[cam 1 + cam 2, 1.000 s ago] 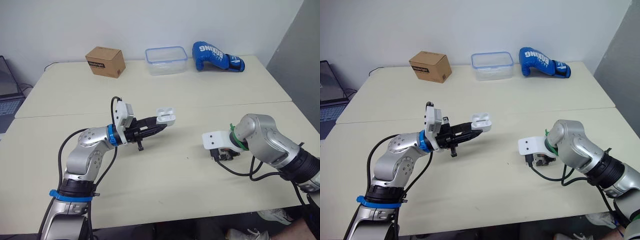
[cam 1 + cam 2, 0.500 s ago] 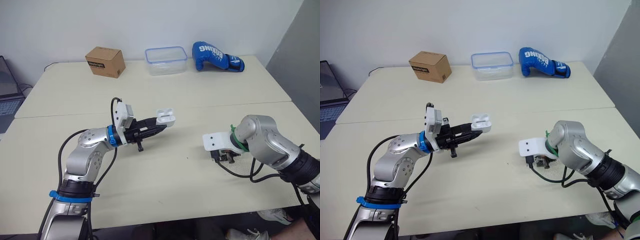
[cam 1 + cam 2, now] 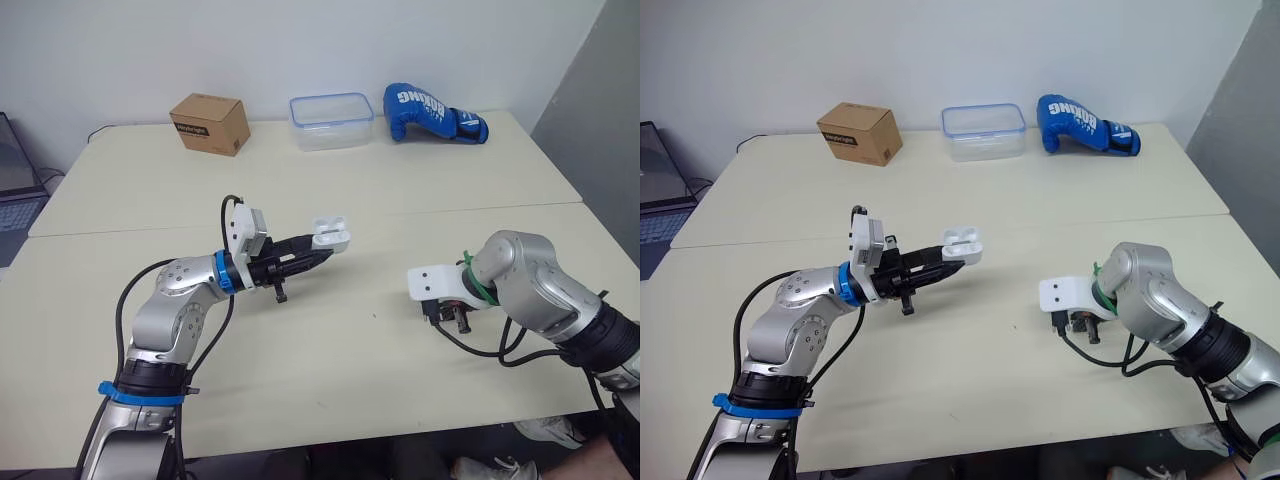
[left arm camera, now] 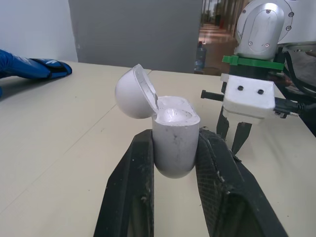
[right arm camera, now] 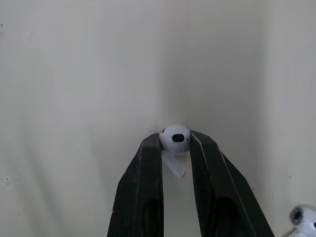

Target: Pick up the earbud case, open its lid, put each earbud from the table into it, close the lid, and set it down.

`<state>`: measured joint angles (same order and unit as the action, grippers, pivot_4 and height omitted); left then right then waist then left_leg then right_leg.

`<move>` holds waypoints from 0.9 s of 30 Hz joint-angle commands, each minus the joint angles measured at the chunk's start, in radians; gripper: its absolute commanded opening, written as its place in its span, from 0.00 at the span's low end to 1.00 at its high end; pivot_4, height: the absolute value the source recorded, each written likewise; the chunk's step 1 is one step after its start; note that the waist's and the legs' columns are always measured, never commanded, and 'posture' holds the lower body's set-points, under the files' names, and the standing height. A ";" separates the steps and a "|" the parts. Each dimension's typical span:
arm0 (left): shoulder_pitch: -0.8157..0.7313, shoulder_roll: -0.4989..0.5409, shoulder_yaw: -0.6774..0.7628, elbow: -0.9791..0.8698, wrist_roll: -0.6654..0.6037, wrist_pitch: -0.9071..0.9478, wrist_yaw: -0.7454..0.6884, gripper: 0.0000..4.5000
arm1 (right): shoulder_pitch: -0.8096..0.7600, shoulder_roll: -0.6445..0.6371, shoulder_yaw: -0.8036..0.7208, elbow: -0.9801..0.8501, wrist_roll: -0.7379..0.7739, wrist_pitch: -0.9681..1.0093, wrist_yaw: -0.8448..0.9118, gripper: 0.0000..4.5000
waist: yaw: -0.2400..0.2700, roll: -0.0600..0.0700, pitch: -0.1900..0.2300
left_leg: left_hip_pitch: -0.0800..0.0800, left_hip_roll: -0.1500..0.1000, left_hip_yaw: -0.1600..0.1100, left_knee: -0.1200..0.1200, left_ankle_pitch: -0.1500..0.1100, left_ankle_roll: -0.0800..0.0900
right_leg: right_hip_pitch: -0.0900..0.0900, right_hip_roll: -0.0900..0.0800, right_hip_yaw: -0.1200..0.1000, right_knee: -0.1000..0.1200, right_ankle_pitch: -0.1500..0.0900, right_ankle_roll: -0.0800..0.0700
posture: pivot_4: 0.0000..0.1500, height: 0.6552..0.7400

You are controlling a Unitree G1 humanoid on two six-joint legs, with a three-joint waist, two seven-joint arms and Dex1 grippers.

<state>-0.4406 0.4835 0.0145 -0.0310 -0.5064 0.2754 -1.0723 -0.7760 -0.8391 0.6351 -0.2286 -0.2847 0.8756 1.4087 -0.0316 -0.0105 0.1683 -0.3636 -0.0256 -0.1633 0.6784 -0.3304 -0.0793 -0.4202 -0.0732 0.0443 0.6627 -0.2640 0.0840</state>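
While my left claw [image 3: 318,252] grips the opened earbud case [image 4: 174,140] aloft left of centre, my right claw [image 3: 455,325] pinches one earbud [image 5: 175,139] at right; both insertions, closing and set-down appear outstanding.

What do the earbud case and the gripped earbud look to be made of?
The earbud case looks like hard white plastic with a satin finish: soft sheen on the open lid, faint scuffs on the body. The earbud seems to be smooth white plastic, probably glossy: even shine on its rounded head.
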 commanded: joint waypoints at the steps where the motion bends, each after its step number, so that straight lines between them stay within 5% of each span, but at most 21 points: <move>1: -0.014 -0.006 0.016 -0.027 0.002 -0.031 0.017 0.18 | 0.007 0.082 -0.206 -0.019 0.110 0.168 -0.083 0.09 | 0.000 0.000 0.000 | 0.000 0.000 0.000 0.000 0.000 0.000 | 0.000 0.000 0.000 0.000 0.000 0.000 | 1.00 1.00; 8: -0.051 -0.030 0.018 0.039 0.018 -0.080 0.033 0.18 | 0.101 0.450 -0.710 -0.177 0.242 0.468 -0.411 0.09 | 0.002 0.000 0.000 | 0.000 0.000 -0.001 -0.001 0.000 0.000 | 0.000 0.000 0.000 0.000 0.000 0.000 | 1.00 1.00; 13: -0.096 -0.049 0.021 0.104 0.040 -0.123 0.044 0.18 | 0.062 0.658 -0.872 -0.300 0.305 0.544 -0.585 0.09 | 0.000 0.002 -0.001 | 0.000 -0.001 -0.001 -0.001 0.001 -0.001 | -0.001 0.000 0.000 0.002 0.000 0.000 | 1.00 1.00; 27: -0.166 -0.134 -0.006 0.184 0.093 -0.193 0.098 0.18 | -0.015 0.845 -0.871 -0.399 0.518 0.473 -0.823 0.09 | -0.008 0.002 -0.001 | 0.000 -0.001 -0.001 -0.001 0.001 -0.001 | -0.002 0.000 0.000 0.002 0.000 0.000 | 1.00 1.00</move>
<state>-0.5784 0.3592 0.0063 0.1684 -0.4156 0.1015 -0.9886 -0.7665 0.0040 -0.2618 -0.6028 0.1941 1.3834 0.6041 -0.0395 -0.0082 0.1674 -0.3637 -0.0265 -0.1647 0.6774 -0.3296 -0.0807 -0.4220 -0.0731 0.0447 0.6652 -0.2639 0.0837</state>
